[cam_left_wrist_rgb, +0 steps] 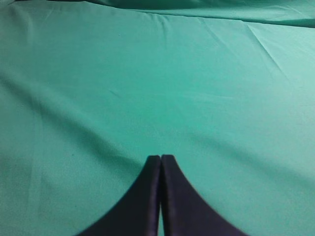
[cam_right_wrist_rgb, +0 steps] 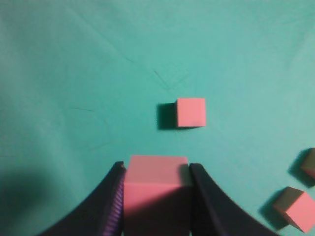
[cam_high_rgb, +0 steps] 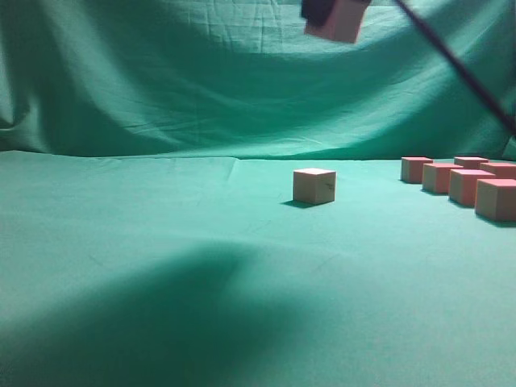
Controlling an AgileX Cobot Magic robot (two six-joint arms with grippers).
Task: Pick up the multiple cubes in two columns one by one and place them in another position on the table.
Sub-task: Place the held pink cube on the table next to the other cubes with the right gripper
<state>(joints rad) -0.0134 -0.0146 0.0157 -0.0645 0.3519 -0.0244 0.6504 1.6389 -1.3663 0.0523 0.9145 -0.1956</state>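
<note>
My right gripper (cam_right_wrist_rgb: 156,169) is shut on a pink cube (cam_right_wrist_rgb: 156,189) and holds it high above the table (cam_high_rgb: 161,242); the held cube shows at the top edge of the exterior view (cam_high_rgb: 339,20). One cube (cam_high_rgb: 314,185) stands alone mid-table, and it shows below the gripper in the right wrist view (cam_right_wrist_rgb: 190,112). Several more cubes (cam_high_rgb: 463,181) stand in two columns at the right. My left gripper (cam_left_wrist_rgb: 161,158) is shut and empty over bare cloth.
Green cloth backdrop (cam_high_rgb: 201,81) hangs behind the table. Two more cubes (cam_right_wrist_rgb: 295,206) show at the right wrist view's lower right. A dark cable (cam_high_rgb: 459,64) crosses the upper right.
</note>
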